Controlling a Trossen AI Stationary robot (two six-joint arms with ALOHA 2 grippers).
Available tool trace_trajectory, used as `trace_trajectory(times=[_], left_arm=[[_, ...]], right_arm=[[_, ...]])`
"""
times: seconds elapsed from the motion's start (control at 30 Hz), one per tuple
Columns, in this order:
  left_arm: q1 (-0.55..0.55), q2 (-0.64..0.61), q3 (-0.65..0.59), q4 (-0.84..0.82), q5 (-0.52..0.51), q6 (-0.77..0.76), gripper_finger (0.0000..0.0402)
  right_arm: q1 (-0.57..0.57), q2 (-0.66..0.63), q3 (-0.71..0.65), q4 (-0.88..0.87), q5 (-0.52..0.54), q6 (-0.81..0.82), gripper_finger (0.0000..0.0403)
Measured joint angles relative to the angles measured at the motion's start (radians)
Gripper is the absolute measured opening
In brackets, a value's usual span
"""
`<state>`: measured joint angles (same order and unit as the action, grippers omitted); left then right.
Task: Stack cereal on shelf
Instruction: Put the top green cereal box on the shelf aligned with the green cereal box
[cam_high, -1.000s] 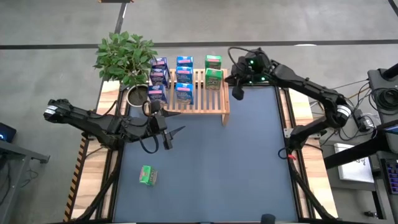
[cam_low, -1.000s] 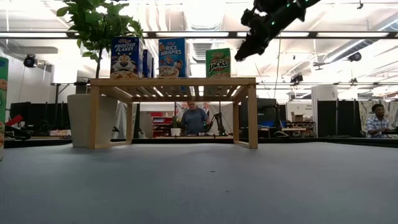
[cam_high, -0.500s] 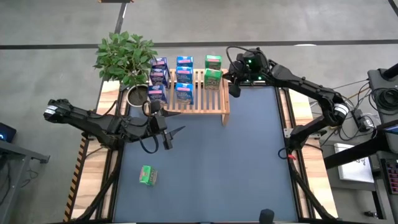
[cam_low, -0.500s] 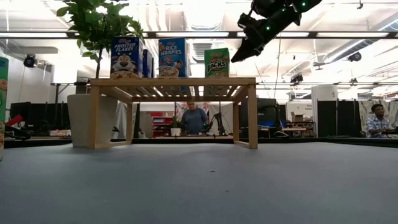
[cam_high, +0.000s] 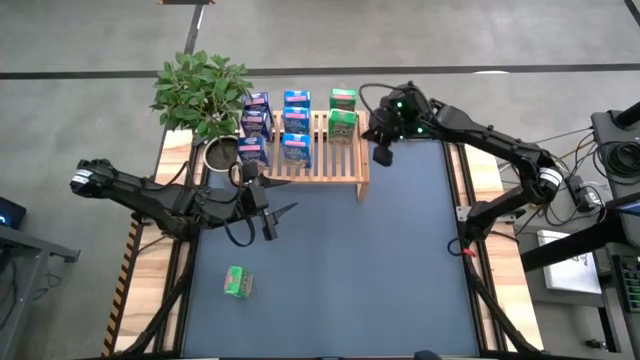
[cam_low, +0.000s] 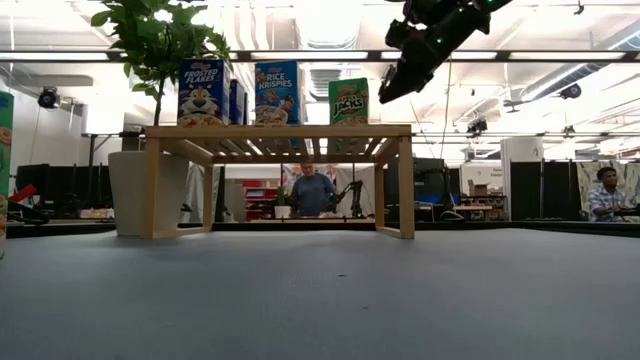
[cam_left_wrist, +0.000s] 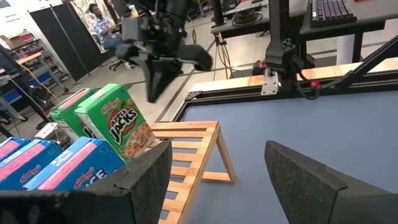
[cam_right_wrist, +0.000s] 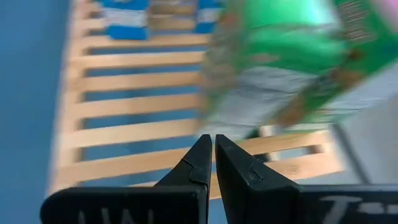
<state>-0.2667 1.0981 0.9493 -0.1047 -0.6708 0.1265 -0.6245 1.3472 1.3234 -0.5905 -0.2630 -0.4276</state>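
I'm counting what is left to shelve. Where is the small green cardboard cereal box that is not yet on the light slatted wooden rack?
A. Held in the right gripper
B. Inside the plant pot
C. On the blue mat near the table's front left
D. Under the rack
C: the high view shows the green cereal box lying alone on the blue mat, far from the wooden rack.

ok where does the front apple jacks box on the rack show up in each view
high: Apple Jacks box at the rack's right end.
low: on the rack top, rightmost box.
left wrist: green box beside the blue ones.
right wrist: green blur over the slats.
Shared landmark: wooden rack.
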Motion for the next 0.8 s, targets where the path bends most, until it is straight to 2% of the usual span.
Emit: trace_trajectory(times=[0.1,0.2,0.37,0.8], left_arm=[[0.000,0.000,0.000,0.000,0.000,0.006,0.0240],[0.000,0.000,0.000,0.000,0.000,0.011,0.0240],[0.000,0.000,0.000,0.000,0.000,0.011,0.0240],[0.000,0.000,0.000,0.000,0.000,0.011,0.0240]], right_arm=[[0.032,0.000,-0.029,0.022,-0.026,0.032,0.0013],[0.071,0.002,-0.076,0.137,-0.012,0.070,0.0013],[0.110,0.002,-0.129,0.278,0.079,0.087,0.0013],[0.112,0.002,-0.160,0.344,0.197,0.058,0.0013]])
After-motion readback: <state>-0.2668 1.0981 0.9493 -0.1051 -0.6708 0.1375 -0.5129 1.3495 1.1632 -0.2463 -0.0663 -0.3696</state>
